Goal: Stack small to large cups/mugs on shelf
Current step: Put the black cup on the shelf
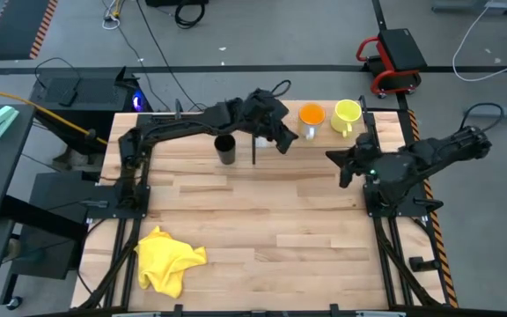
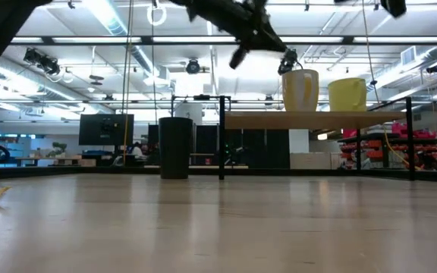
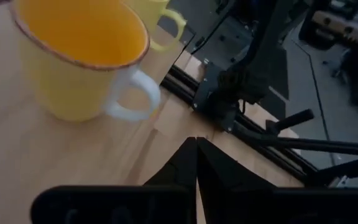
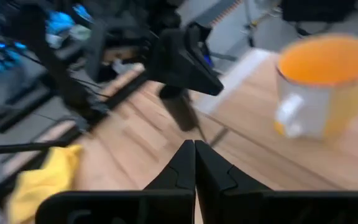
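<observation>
An orange cup (image 1: 312,114) with a pale handle and a yellow-green mug (image 1: 346,114) stand side by side on the shelf (image 1: 381,129) at the table's far right. In the low view both the orange cup (image 2: 300,89) and the mug (image 2: 347,94) stand upright on the shelf board (image 2: 378,117). A taller black cup (image 1: 225,149) stands on the tabletop left of the shelf. My left gripper (image 1: 286,143) is shut and hangs just near-left of the orange cup (image 3: 82,56), holding nothing. My right gripper (image 1: 333,157) is shut too, raised near the shelf's near edge, pointing toward the orange cup (image 4: 322,81).
A crumpled yellow cloth (image 1: 167,258) lies near the table's near left corner. The shelf's thin dark legs (image 2: 221,136) stand beside the black cup (image 2: 175,148). Bare planks (image 1: 271,220) fill the middle and near part of the table.
</observation>
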Controlling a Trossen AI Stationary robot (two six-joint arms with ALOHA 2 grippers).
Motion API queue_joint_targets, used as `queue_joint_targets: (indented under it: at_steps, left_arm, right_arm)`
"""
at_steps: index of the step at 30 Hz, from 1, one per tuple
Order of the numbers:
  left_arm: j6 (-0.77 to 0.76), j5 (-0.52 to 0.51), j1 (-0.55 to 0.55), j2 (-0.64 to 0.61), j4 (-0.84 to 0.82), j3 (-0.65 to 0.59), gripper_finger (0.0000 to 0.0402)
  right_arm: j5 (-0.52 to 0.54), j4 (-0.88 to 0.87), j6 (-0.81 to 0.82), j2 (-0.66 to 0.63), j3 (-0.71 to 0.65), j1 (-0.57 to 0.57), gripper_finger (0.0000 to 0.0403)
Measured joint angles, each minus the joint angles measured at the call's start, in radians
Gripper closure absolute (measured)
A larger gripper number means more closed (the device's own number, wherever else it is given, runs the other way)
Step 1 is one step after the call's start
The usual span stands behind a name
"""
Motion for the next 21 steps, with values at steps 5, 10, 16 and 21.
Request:
queue_joint_targets:
  at_steps: [5,10,16,21]
  left_arm:
    - [0.070,-0.052,-0.001,-0.067,-0.144,0.000,0.0385]
    - [0.127,-0.090,-0.004,-0.102,-0.333,0.000,0.0372]
    - [0.188,-0.168,-0.013,-0.139,-0.525,0.000,0.0376]
    - [0.206,-0.232,-0.016,-0.180,-0.621,-0.001,0.0386]
  right_arm:
    - [0.001,-0.050,-0.054,0.000,0.119,0.041,0.0397]
    - [0.001,-0.202,0.061,0.001,0.173,0.082,0.0396]
    - [-0.004,-0.319,0.217,0.027,0.169,0.176,0.0396]
    - [-0.004,-0.347,0.287,0.067,0.168,0.236,0.0396]
